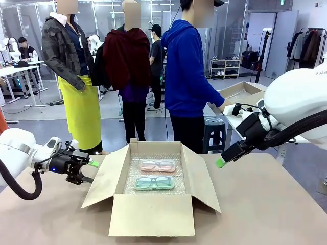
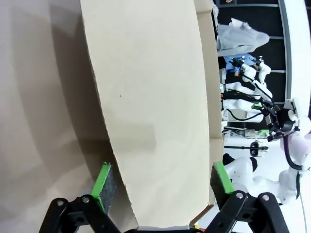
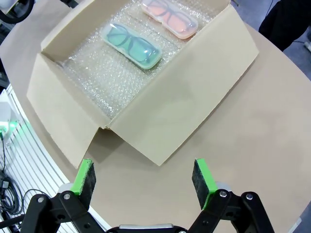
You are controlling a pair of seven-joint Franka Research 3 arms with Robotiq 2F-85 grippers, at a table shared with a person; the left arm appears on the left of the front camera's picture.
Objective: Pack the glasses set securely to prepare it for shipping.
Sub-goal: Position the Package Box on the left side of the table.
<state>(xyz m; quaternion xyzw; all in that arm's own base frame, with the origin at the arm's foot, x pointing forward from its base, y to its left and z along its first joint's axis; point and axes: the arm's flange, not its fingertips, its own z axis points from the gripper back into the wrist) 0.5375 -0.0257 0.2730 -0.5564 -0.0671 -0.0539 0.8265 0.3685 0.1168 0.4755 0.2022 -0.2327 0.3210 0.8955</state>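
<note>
Both cases, pink case (image 1: 158,165) and mint case (image 1: 154,182), lie crosswise on bubble wrap inside the open box (image 1: 153,217), whose left flap (image 2: 155,121) sits between the nearer left gripper's (image 2: 163,179) parted jaws, while the right gripper (image 3: 144,175) hovers empty, jaws apart.

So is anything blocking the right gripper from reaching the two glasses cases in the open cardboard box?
Only the box's right flap lies between the open right gripper and the mint green case and pale pink case on the bubble wrap. From above, nothing visible covers them.
</note>
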